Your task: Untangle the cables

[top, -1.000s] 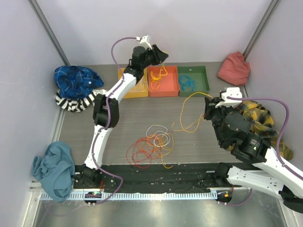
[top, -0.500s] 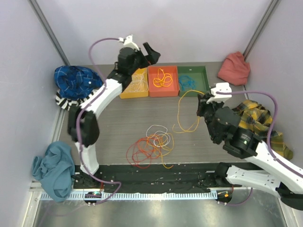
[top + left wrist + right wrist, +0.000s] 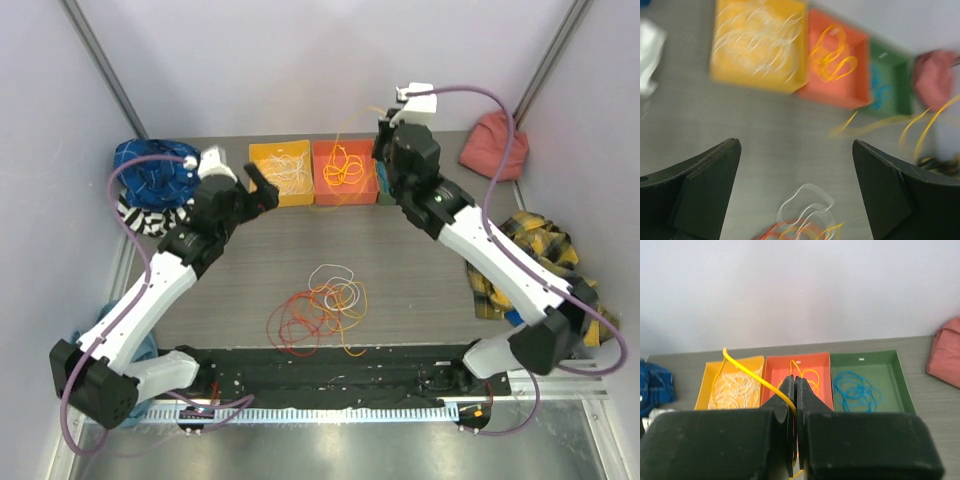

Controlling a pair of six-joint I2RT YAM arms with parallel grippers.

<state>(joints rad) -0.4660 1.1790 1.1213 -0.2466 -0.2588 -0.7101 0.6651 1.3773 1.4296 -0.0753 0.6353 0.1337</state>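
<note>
A tangle of cables (image 3: pixel 322 303), white, red, orange and yellow loops, lies on the table's middle front. It also shows blurred in the left wrist view (image 3: pixel 805 215). My right gripper (image 3: pixel 385 152) is shut on a yellow cable (image 3: pixel 754 376) and holds it high over the bins; the cable arcs up to its left (image 3: pixel 347 125). My left gripper (image 3: pixel 262 187) is open and empty, in front of the yellow bin (image 3: pixel 257 172) and well above the tangle. In the left wrist view its fingers (image 3: pixel 705 185) stand wide apart.
Three bins stand at the back: the yellow bin (image 3: pixel 707 385) with white cables, an orange bin (image 3: pixel 775 367) with yellow cable, a green bin (image 3: pixel 890 370) with blue cable (image 3: pixel 856 389). Blue cloth (image 3: pixel 150 170) lies back left, red cloth (image 3: pixel 488 145) back right, a plaid shirt (image 3: pixel 545 245) right.
My right gripper has lifted the yellow cable off the table and carried it back over the bins. My left arm has swung away from the bins, left and nearer.
</note>
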